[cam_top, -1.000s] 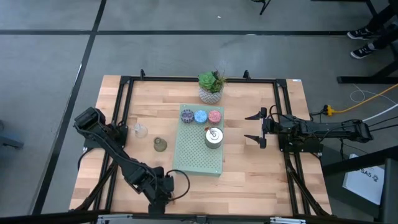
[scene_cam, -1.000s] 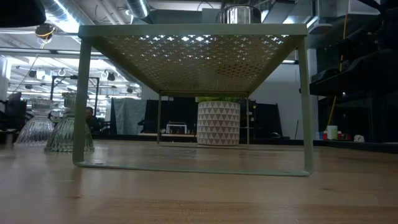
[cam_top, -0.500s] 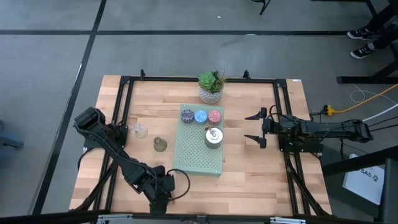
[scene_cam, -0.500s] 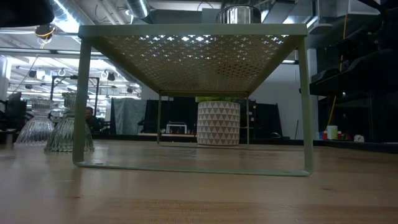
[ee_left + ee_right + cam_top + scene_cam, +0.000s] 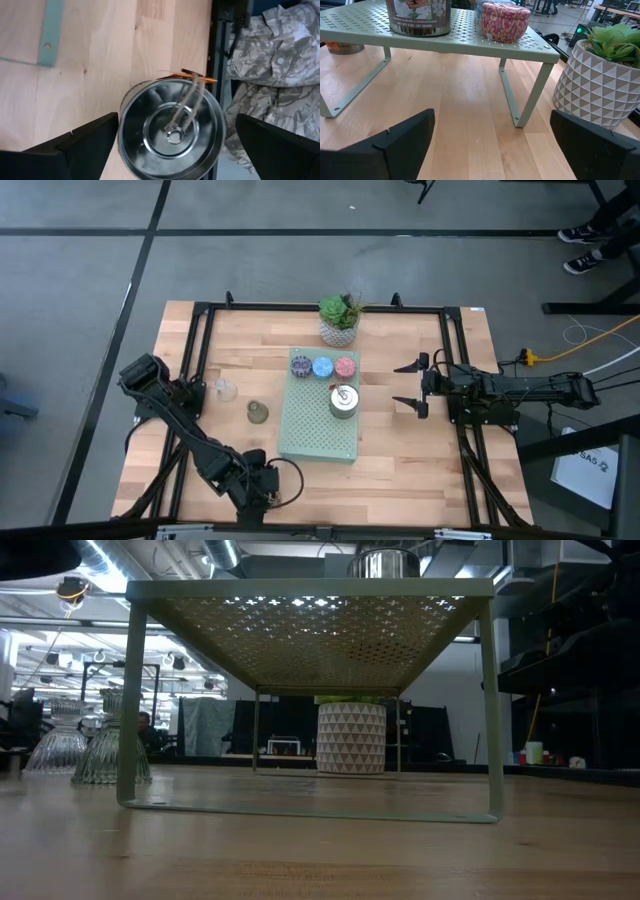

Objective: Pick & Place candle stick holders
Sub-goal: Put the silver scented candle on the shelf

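Observation:
A pale-green perforated shelf carries purple, blue and pink holders and a shiny silver one. An olive holder and a clear glass one stand on the table left of the shelf. My left gripper is at the table's near edge, open. In its wrist view its fingers stand on either side of a second silver holder, which rests upright on the wood. My right gripper waits open and empty right of the shelf.
A green succulent in a white pot stands behind the shelf. The black frame rail and patterned cloth lie just past the silver holder at the table's edge. Bare wood shows between the shelf and my right gripper.
My left gripper has not moved, staying open. Nothing has moved.

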`<control>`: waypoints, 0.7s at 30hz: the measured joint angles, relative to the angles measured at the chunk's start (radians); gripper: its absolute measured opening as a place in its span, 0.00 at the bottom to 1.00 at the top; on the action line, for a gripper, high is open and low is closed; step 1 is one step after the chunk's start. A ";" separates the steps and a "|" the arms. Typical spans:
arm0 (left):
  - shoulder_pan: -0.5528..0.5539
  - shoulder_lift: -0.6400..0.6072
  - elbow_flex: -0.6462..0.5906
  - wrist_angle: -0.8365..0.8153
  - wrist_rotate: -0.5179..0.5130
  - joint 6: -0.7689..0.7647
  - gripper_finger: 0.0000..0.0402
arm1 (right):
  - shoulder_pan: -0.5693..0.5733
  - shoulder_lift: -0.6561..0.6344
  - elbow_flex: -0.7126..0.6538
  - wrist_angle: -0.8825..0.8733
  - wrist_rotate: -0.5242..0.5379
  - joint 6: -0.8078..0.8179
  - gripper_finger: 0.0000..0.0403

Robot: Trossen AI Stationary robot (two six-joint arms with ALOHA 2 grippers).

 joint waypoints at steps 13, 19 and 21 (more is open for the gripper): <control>-0.053 0.018 -0.001 0.012 -0.082 0.163 1.00 | 0.000 0.000 0.000 0.000 0.000 0.000 0.99; -0.065 0.029 -0.001 0.011 -0.098 0.178 1.00 | 0.000 0.000 0.000 0.000 0.000 0.000 0.99; -0.069 0.036 -0.001 0.015 -0.102 0.181 1.00 | 0.000 0.000 0.000 0.000 0.000 0.000 0.99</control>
